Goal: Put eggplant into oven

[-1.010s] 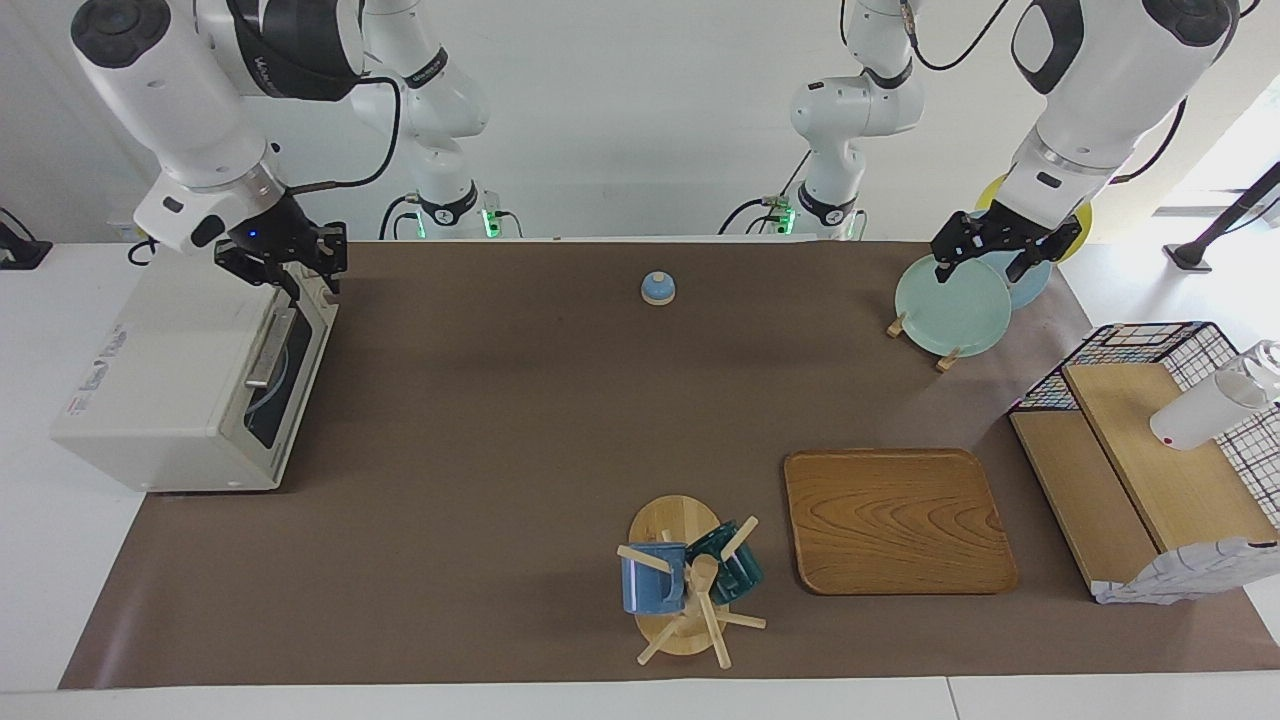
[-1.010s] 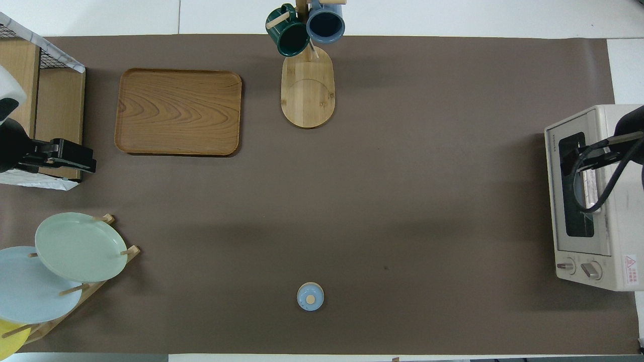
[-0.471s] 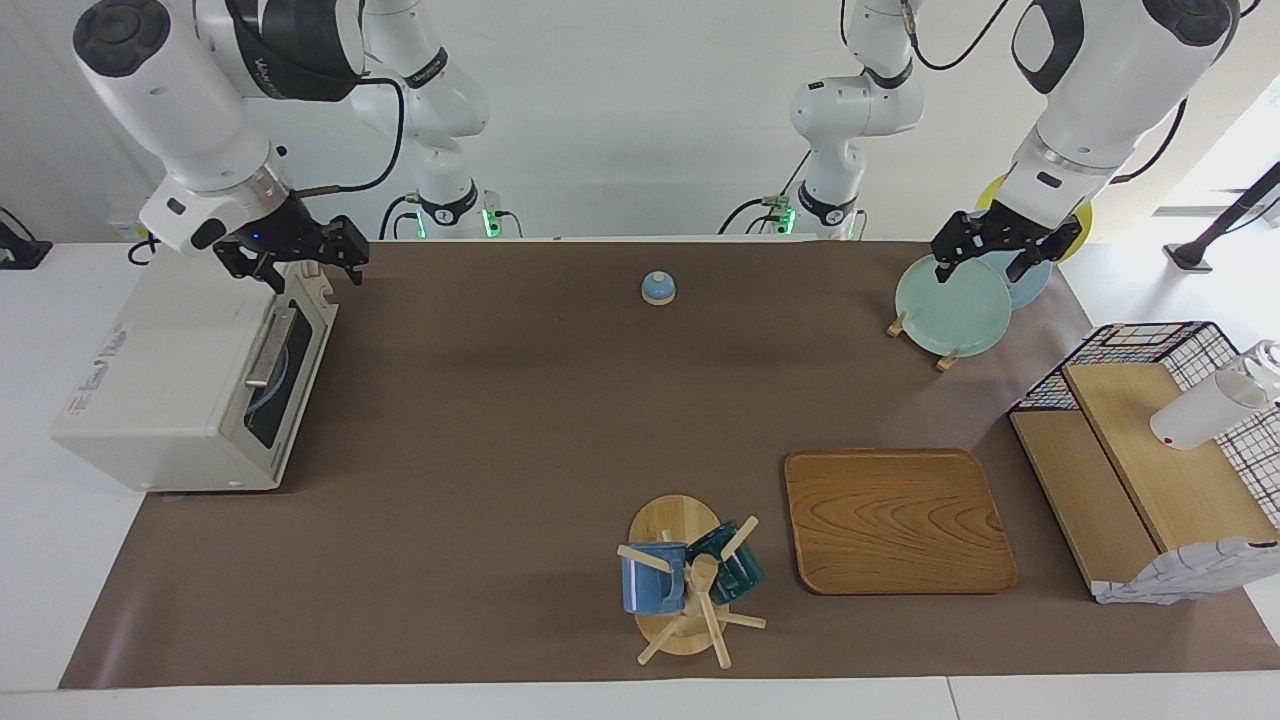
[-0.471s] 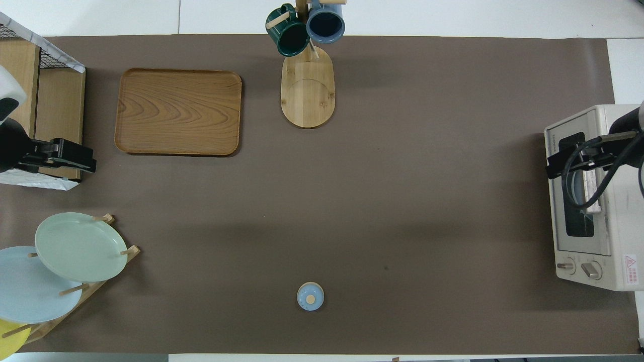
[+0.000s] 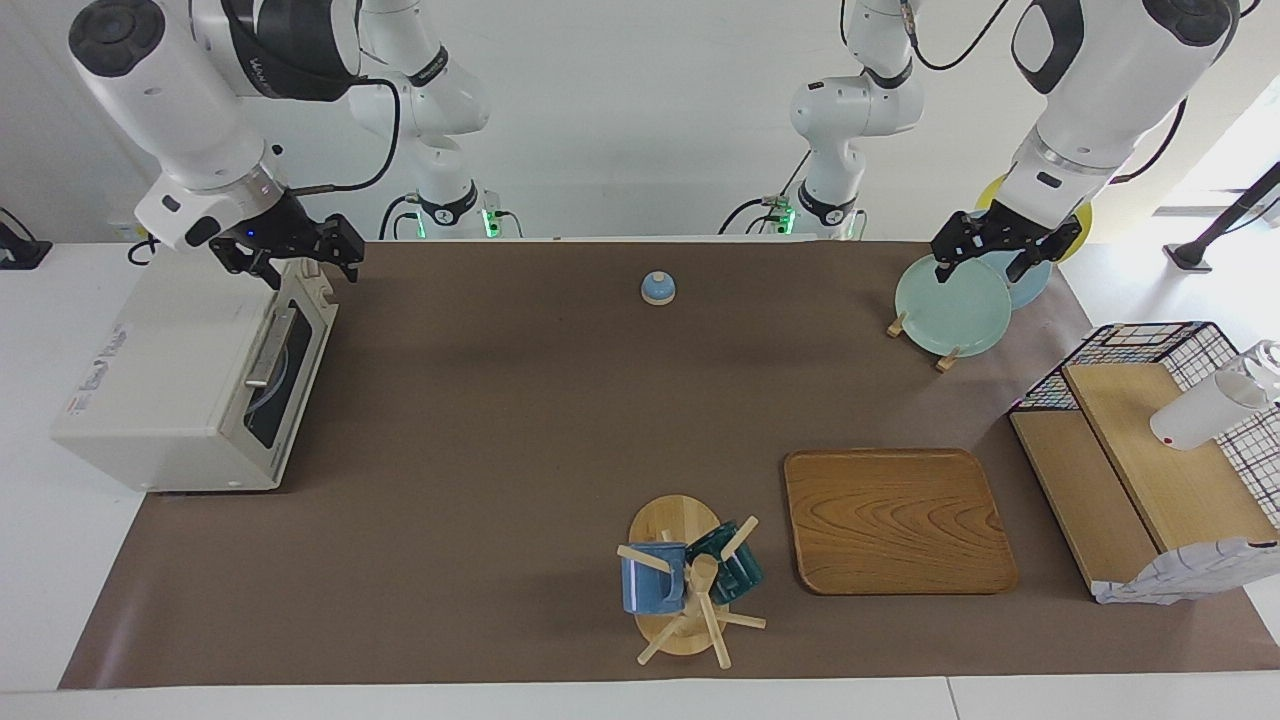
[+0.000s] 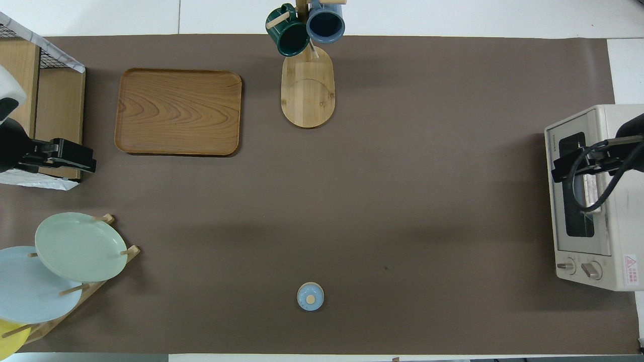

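Observation:
The cream-white oven [image 5: 170, 370] stands at the right arm's end of the table with its dark glass door shut and its bar handle [image 5: 268, 345] facing the table's middle. It also shows in the overhead view [image 6: 619, 241]. The eggplant is not in view in either frame. My right gripper [image 5: 300, 268] hangs open and empty just above the door's top edge at the corner nearer the robots, and in the overhead view [image 6: 561, 171] it is over the door. My left gripper [image 5: 985, 268] is open and empty over the plate rack and waits there.
A rack with a green plate [image 5: 950, 305] and other plates stands at the left arm's end. A wooden tray [image 5: 895, 520], a mug tree [image 5: 690, 580], a small blue knobbed lid [image 5: 658, 288] and a wire-and-wood shelf [image 5: 1150, 450] also stand on the brown mat.
My right gripper has lifted a little off the oven door's top edge and opened fully. The left arm has not moved.

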